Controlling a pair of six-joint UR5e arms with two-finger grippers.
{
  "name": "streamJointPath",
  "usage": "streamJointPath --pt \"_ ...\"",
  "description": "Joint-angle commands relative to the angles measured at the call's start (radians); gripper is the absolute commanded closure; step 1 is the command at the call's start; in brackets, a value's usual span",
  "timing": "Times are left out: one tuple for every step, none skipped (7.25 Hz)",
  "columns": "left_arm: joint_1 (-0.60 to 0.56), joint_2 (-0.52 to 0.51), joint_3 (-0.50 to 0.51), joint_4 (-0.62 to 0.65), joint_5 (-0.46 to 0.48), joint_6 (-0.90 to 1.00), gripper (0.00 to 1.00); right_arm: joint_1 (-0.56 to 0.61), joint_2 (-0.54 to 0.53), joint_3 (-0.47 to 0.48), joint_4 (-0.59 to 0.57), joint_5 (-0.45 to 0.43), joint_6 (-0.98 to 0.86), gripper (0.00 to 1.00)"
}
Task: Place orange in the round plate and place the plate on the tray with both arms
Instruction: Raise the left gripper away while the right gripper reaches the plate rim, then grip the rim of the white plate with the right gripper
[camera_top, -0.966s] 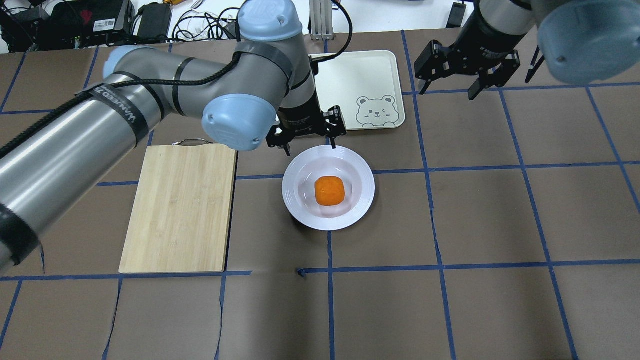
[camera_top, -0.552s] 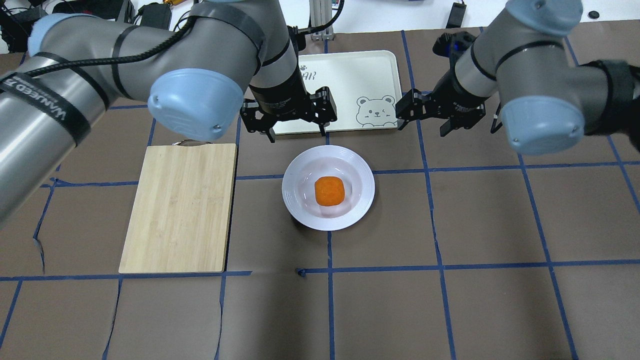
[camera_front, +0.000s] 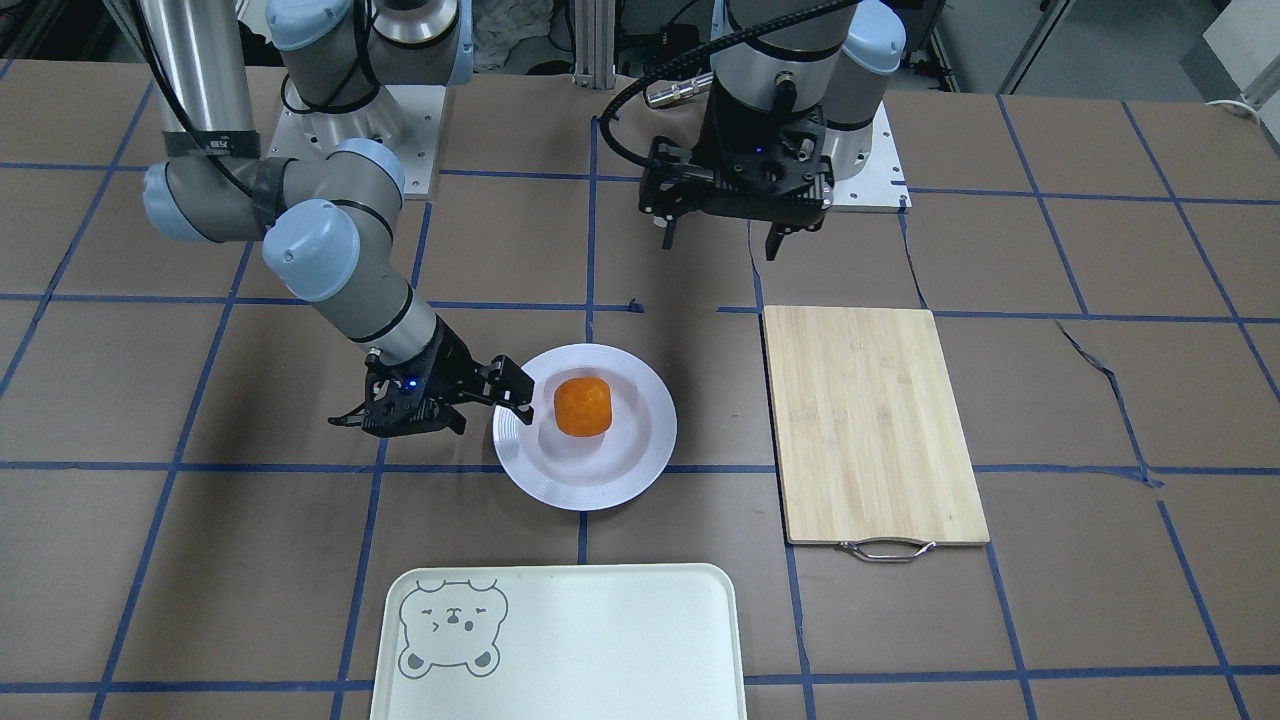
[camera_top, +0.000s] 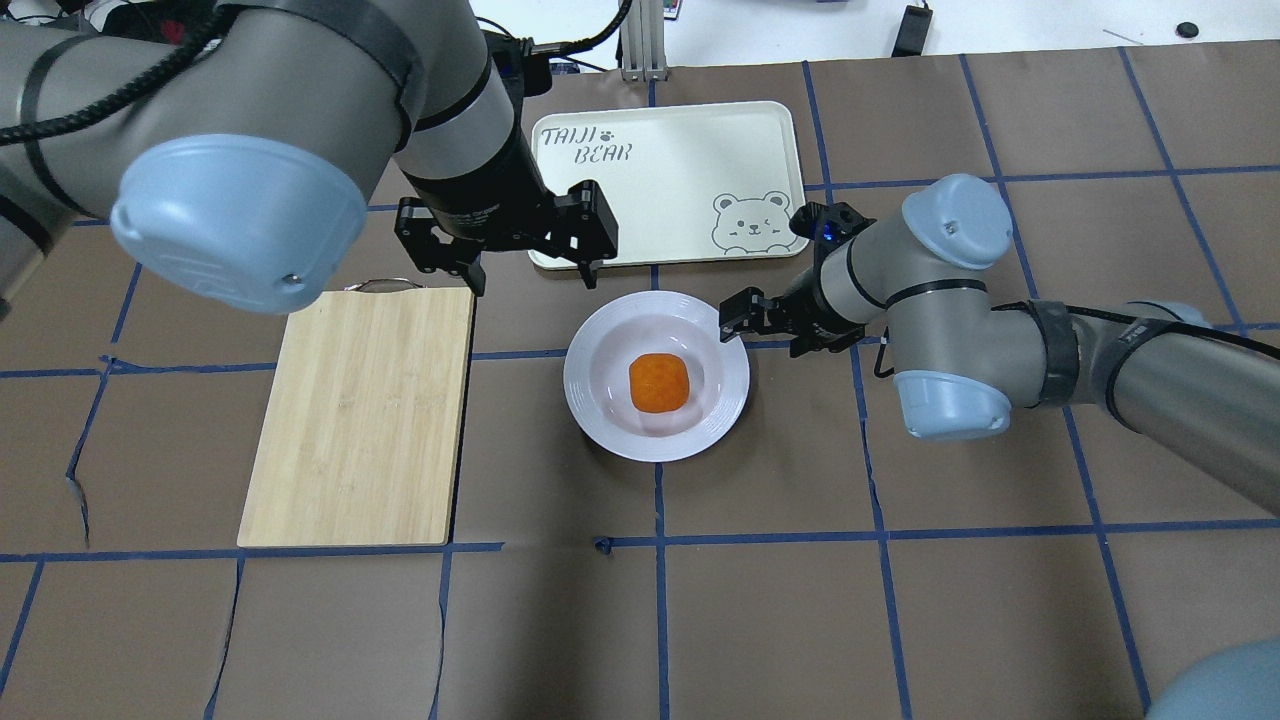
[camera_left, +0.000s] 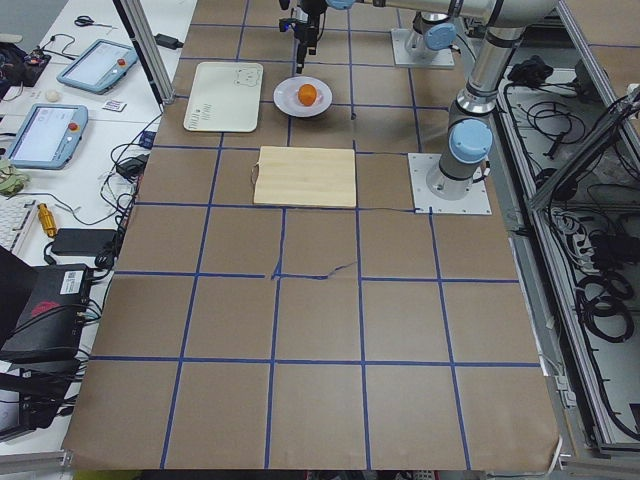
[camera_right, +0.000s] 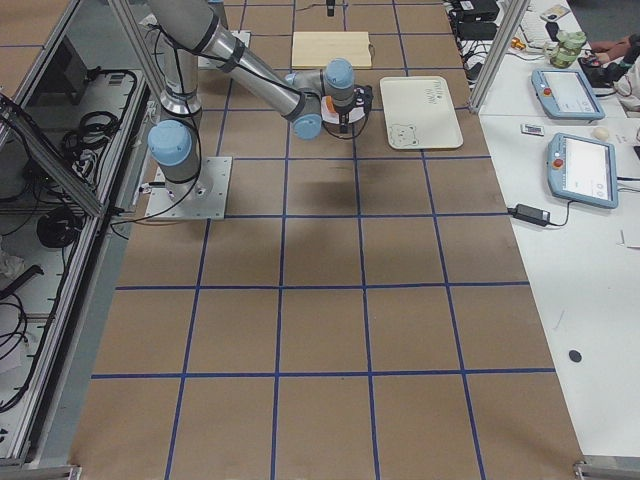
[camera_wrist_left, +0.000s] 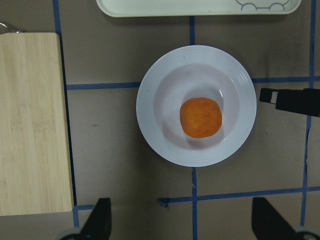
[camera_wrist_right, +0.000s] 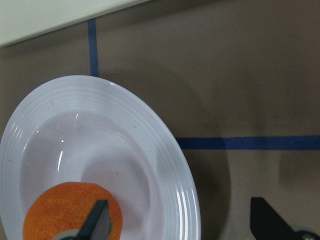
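The orange (camera_top: 660, 382) lies in the well of the round plate (camera_top: 600, 340), which stands on the table in front of the tray (camera_top: 680, 150). My right gripper (camera_top: 770, 325) is low at the plate's right side. It is open, and in the right wrist view its fingers (camera_wrist_right: 97, 222) stand on either side of the rim (camera_wrist_right: 172, 165). My left gripper (camera_top: 530, 280) hangs open high above the table, back left of the plate, holding nothing. In its wrist view the orange (camera_wrist_left: 201, 117) and the plate (camera_wrist_left: 150, 100) show far below.
A bamboo cutting board (camera_top: 360, 415) with a metal handle lies left of the plate. The tray (camera_front: 600, 640) has a bear face in one corner and carries nothing. Blue tape lines cross the brown table cover.
My right arm swung down and inward from the far right to the plate's right rim. My left gripper drew back from the plate's far rim, up and to the left. Plate and orange stayed put.
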Motion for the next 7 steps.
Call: streamJointPath --pt "0.121 0.04 -0.012 -0.007 0.047 0.085 0.0 0.014 0.023 0.02 -0.03 0.001 0.008 0.0" --pt "0.127 0.043 -0.014 -0.007 0.03 0.077 0.0 0.014 0.03 0.019 -0.03 0.001 0.01 0.0" --pt "0.132 0.044 -0.014 -0.007 0.03 0.085 0.0 0.014 0.032 0.019 -0.03 0.001 0.013 0.0" --pt "0.133 0.044 -0.014 -0.007 0.027 0.085 0.0 0.016 0.032 0.02 -0.029 0.001 0.021 0.07" --pt "0.133 0.044 -0.015 -0.007 0.025 0.085 0.0 0.034 0.038 0.02 -0.03 0.001 0.021 0.08" --pt "0.132 0.046 -0.015 -0.007 0.025 0.085 0.0 0.048 0.041 0.019 -0.032 -0.001 0.037 0.09" --pt "0.132 0.049 -0.015 -0.007 0.025 0.085 0.0 0.051 0.041 0.016 -0.032 -0.004 0.056 0.12"
